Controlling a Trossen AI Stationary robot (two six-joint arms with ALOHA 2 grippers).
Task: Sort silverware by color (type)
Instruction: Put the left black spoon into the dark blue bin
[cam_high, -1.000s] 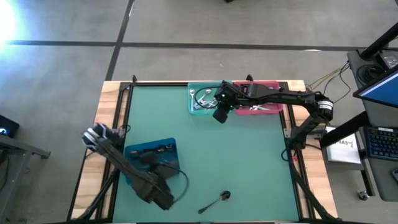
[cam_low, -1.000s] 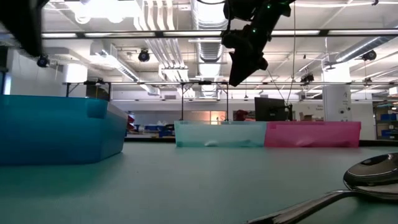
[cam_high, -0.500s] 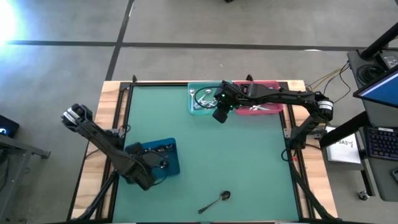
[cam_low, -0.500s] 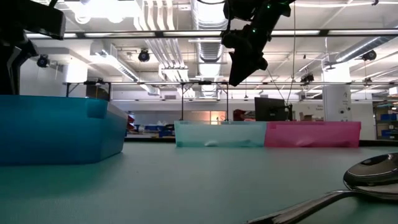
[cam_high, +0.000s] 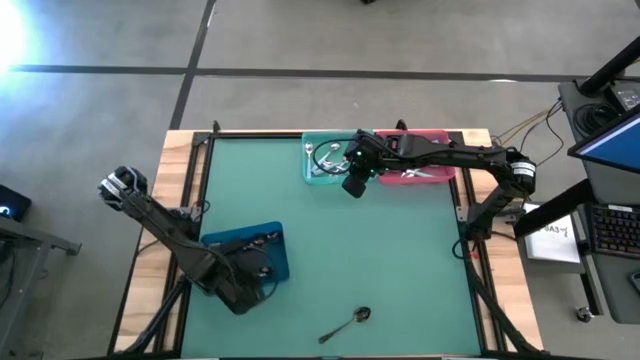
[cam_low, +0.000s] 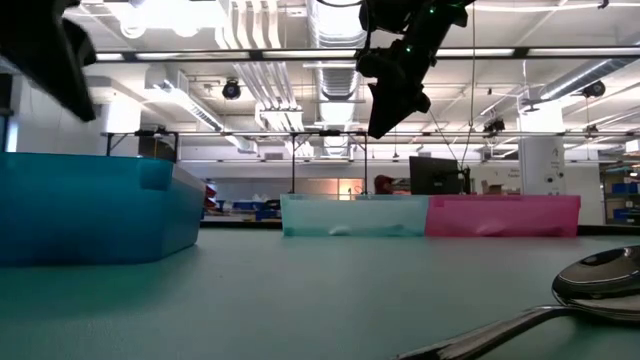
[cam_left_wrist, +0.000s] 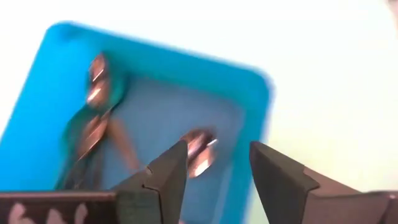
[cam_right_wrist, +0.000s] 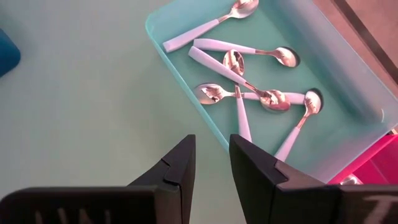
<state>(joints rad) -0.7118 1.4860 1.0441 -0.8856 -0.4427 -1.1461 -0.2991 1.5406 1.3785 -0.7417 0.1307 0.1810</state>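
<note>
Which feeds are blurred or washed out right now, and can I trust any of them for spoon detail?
Left wrist view: motion-blurred and overexposed, the blue bin and its spoons smeared. Right wrist view: sharp, the pale-handled spoons in the teal bin read clearly. Low view: the near spoon is out of focus, ceiling lights glare. High view: bright flare at the upper left corner.

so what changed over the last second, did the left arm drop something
The left tool tilted in place over the blue bin and now stands open above it. A spoon lies in the bin just below its fingers, but whether it was just let go cannot be told. The right tool stayed by the teal bin, and the loose spoon on the mat did not move.
</note>
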